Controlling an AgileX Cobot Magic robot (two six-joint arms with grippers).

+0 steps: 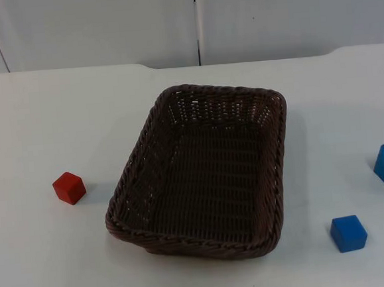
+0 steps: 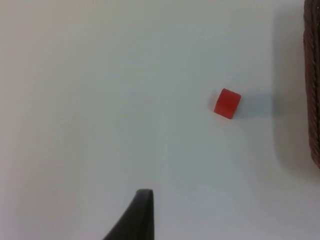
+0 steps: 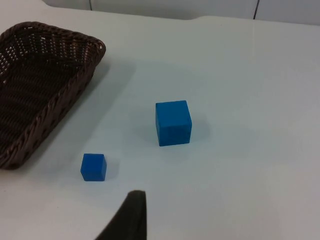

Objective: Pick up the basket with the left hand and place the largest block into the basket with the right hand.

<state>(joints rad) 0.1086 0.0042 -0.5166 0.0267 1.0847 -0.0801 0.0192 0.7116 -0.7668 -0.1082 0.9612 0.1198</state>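
Small blue block [image 1: 349, 233] nearest; basket [image 1: 201, 169] empty; pincer states cannot be told.

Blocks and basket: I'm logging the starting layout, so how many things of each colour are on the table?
Blue blocks: 2, the large blue block and the small blue block
Red block: 1
Brown basket: 1
Total: 4

Dark woven basket [image 3: 35, 90] is sitting on the white table [image 3: 250, 75], empty inside. Large blue block [image 3: 173, 122] is resting well apart from the basket rim. Small blue block [image 3: 93, 167] is lying nearer the basket. Black fingertip [image 3: 131, 215] is hovering well clear of the small block.
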